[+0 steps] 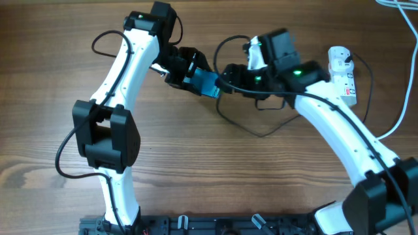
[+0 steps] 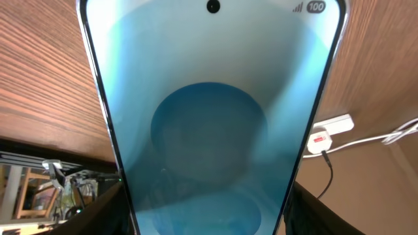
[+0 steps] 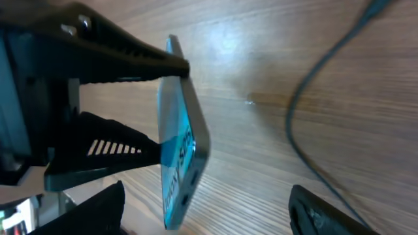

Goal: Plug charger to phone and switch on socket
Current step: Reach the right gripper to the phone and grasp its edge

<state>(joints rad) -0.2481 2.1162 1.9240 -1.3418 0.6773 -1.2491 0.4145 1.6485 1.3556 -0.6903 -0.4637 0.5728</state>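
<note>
My left gripper [image 1: 196, 73] is shut on the phone [image 1: 208, 82], holding it by its long edges above the table. The cyan screen fills the left wrist view [image 2: 215, 117] between the two fingers [image 2: 206, 212]. In the right wrist view the phone [image 3: 186, 147] is edge-on, with its lower end between my right gripper's [image 3: 209, 215] wide-open, empty fingers. The right gripper [image 1: 226, 73] sits just right of the phone. The black charger cable [image 1: 251, 130] lies looped on the wood [image 3: 297, 124]; its tip is hidden. The white socket [image 1: 341, 72] lies far right.
The socket also shows in the left wrist view [image 2: 333, 124], with a red switch [image 2: 319, 140] and a thin black cable [image 2: 328, 171] beside it. Its white lead [image 1: 403, 111] runs along the table's right edge. The table is brown wood [image 1: 196, 170].
</note>
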